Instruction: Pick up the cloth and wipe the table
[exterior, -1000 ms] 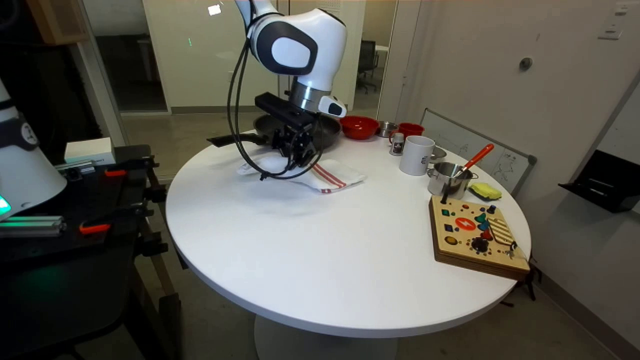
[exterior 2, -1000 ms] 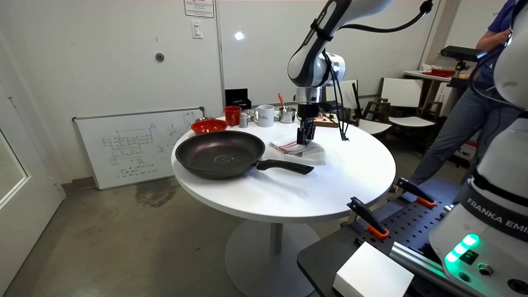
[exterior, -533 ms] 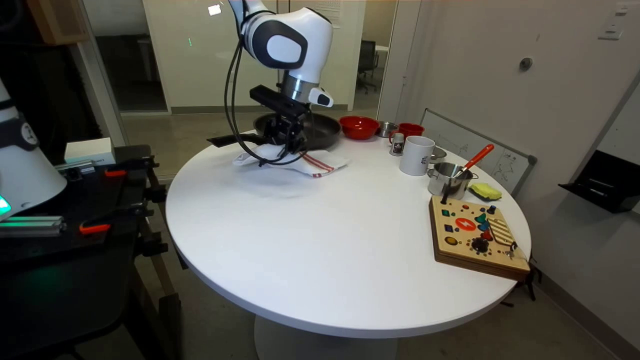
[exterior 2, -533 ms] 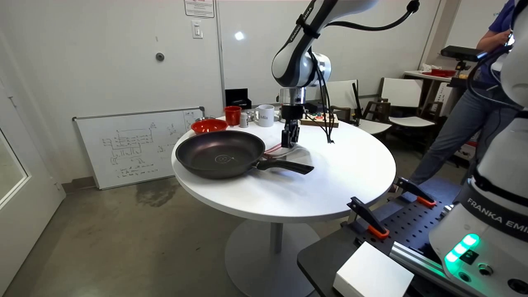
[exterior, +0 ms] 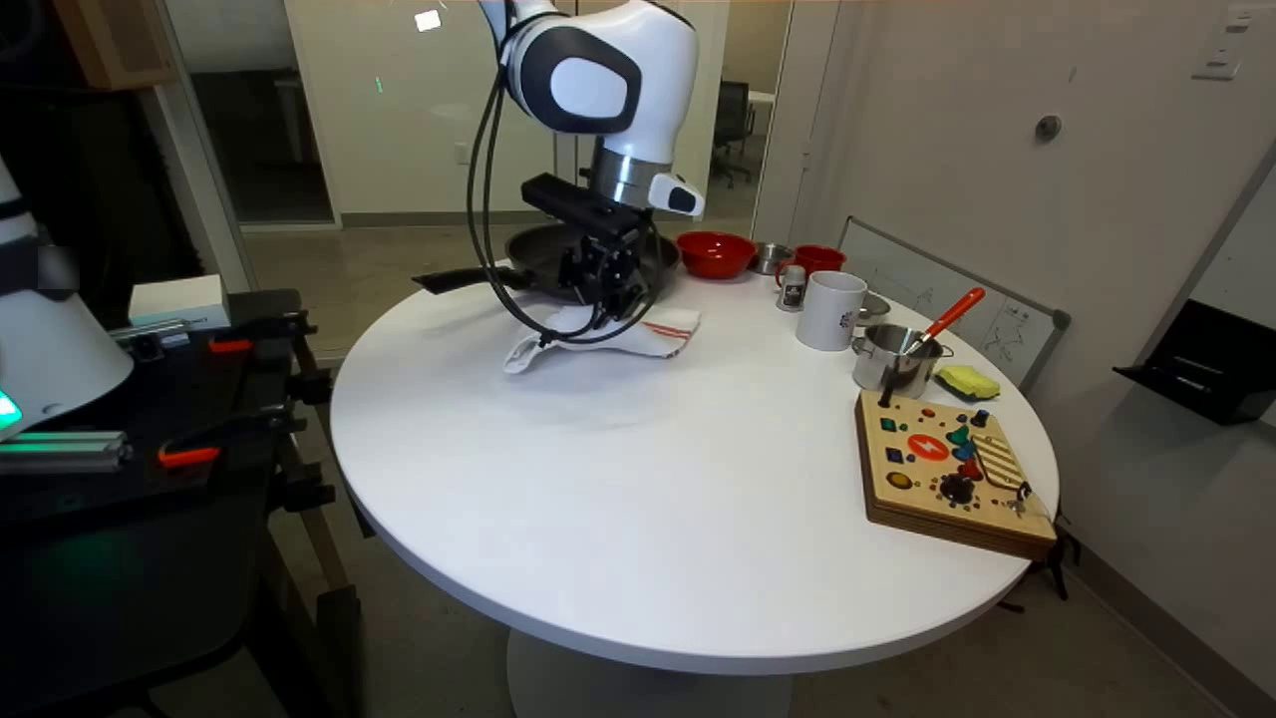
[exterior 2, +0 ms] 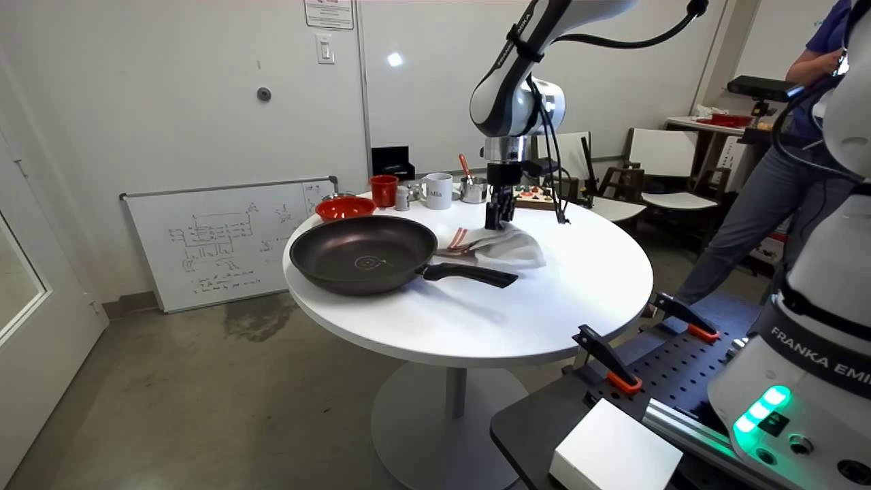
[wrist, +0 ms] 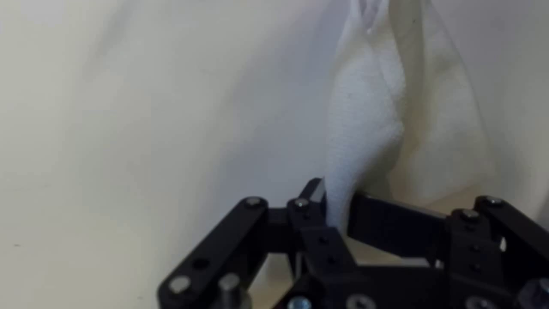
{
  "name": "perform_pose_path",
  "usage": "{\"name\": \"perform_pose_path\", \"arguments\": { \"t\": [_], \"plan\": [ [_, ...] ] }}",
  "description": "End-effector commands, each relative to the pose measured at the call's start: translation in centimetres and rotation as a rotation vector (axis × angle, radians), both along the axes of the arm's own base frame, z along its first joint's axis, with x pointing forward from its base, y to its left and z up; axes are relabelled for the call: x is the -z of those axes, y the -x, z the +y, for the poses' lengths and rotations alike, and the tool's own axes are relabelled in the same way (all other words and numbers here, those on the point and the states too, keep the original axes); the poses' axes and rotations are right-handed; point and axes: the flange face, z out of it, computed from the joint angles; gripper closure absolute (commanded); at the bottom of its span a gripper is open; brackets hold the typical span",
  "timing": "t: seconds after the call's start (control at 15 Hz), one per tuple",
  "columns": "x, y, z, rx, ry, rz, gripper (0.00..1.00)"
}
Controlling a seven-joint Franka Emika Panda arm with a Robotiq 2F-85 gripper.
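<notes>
1. The robot's base (exterior 2: 810,381) stands at the near right of an exterior view, its green lights (exterior 2: 759,410) lit.
2. The white arm (exterior: 608,85) enters from the top in both exterior views; its forearm (exterior 2: 514,58) slopes down toward the left in an exterior view.
3. Below, in that view, the silver wrist flange (exterior 2: 505,150) stands upright, black cables (exterior 2: 549,133) hanging just right of it.
4. The tool (wrist: 338,210) points down in both exterior views.
5. In the wrist view its two fingers (wrist: 396,227) reach in from the lower edge, right of centre, tips nearly meeting in a pinch.
6. The black linkages (wrist: 216,243) on either side lean inward.
</notes>
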Motion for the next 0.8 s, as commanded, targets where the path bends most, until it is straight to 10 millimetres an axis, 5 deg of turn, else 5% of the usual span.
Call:
{"name": "perform_pose_path", "arguments": {
  "t": [0.0,0.47,0.53,0.73],
  "plan": [
    [-1.5,-0.7,-5.6,0.046,0.05,-0.011,0.96],
    [3.3,-0.8,-14.3,0.172,0.096,0.041,0.96],
    [2.1,0.0,-12.9,0.165,0.083,0.013,0.96],
    [3.7,-0.1,-14.4,0.184,0.087,0.027,0.96]
  ]
}}
